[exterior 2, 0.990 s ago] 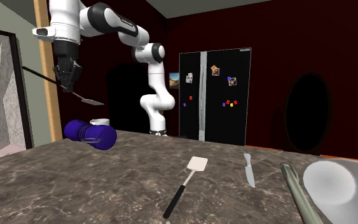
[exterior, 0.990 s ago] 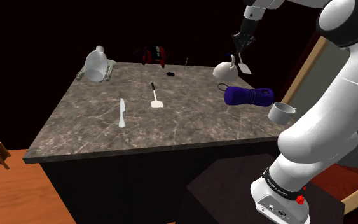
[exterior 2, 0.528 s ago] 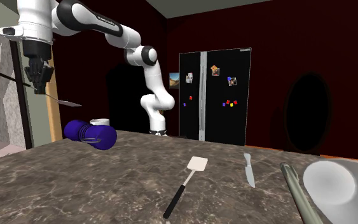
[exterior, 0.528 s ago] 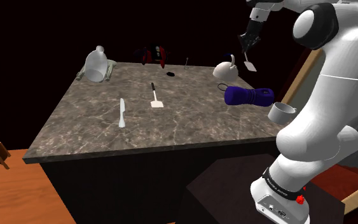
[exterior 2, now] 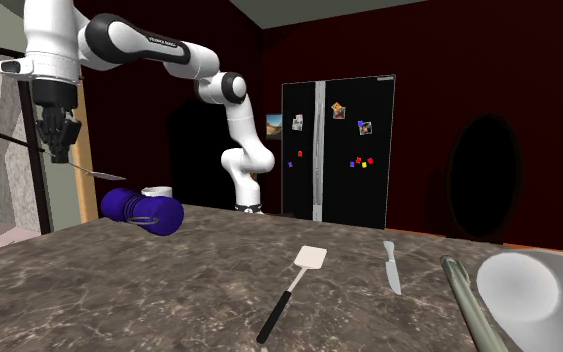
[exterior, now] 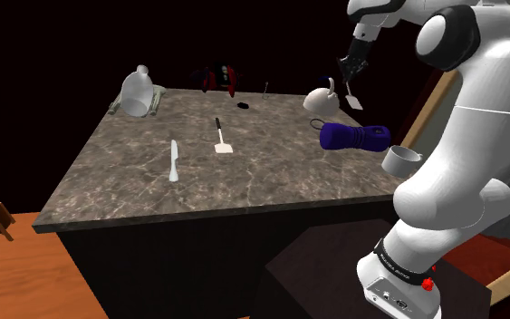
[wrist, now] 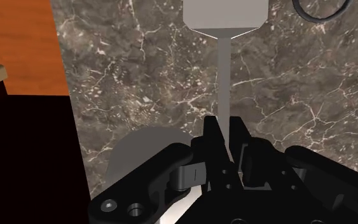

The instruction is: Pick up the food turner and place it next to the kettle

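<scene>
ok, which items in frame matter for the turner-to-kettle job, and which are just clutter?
Job:
- food turner, clasped in the pincer, in the air
- kettle, white, on the marble top

Lying about:
- second turner, flat on the table
- knife
- purple cylinder
- mug
- clear jug

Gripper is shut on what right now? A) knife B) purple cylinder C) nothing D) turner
D: in the wrist view the gripper clasps the turner by its thin handle, with the blade out ahead over the marble counter.
</scene>
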